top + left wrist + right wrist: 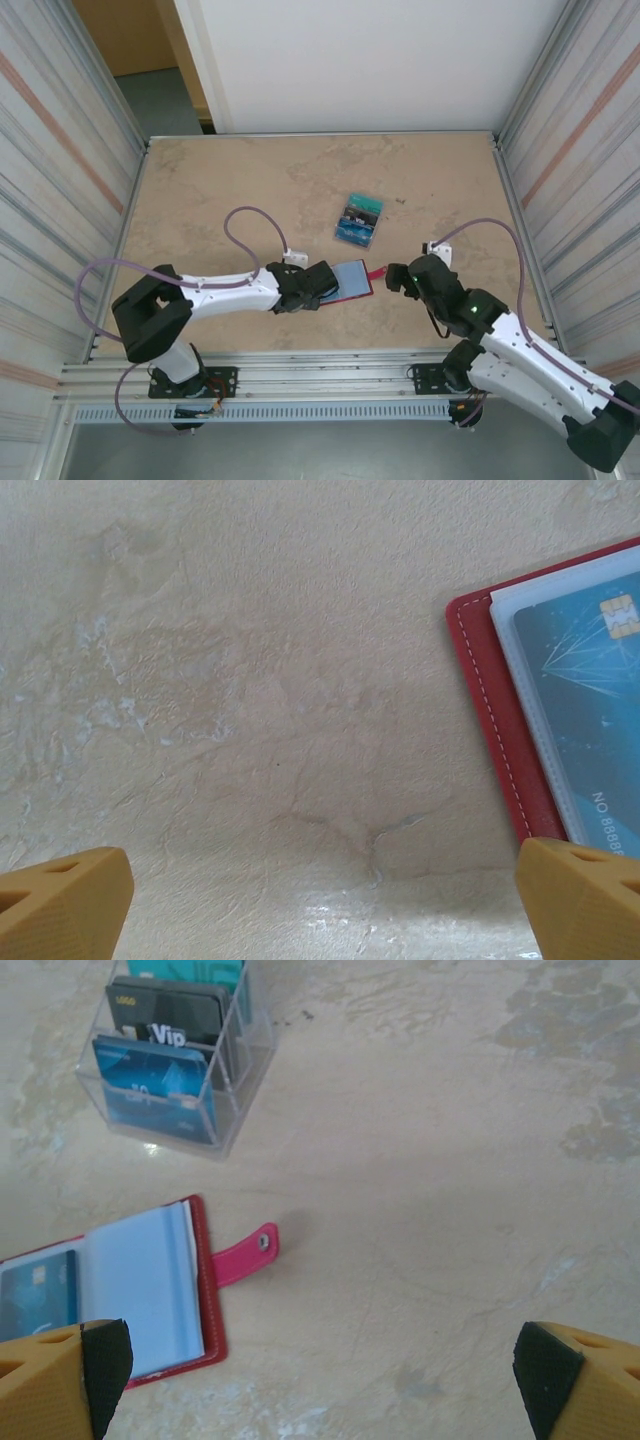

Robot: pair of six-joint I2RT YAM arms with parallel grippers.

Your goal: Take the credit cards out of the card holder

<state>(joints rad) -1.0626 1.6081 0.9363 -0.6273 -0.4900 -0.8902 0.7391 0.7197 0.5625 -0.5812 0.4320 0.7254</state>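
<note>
Both spread wide, the left tool (318, 284) sat at the card holder's (353, 279) left edge and the right tool (398, 277) just right of its snap tab (245, 1253), likely to steady and pull. One blue credit card (585, 710) lay inside it; others stood in a clear rack (170, 1070) beyond.

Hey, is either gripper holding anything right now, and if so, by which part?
Nothing is held. The left gripper and right gripper both stand open beside the card holder.
</note>
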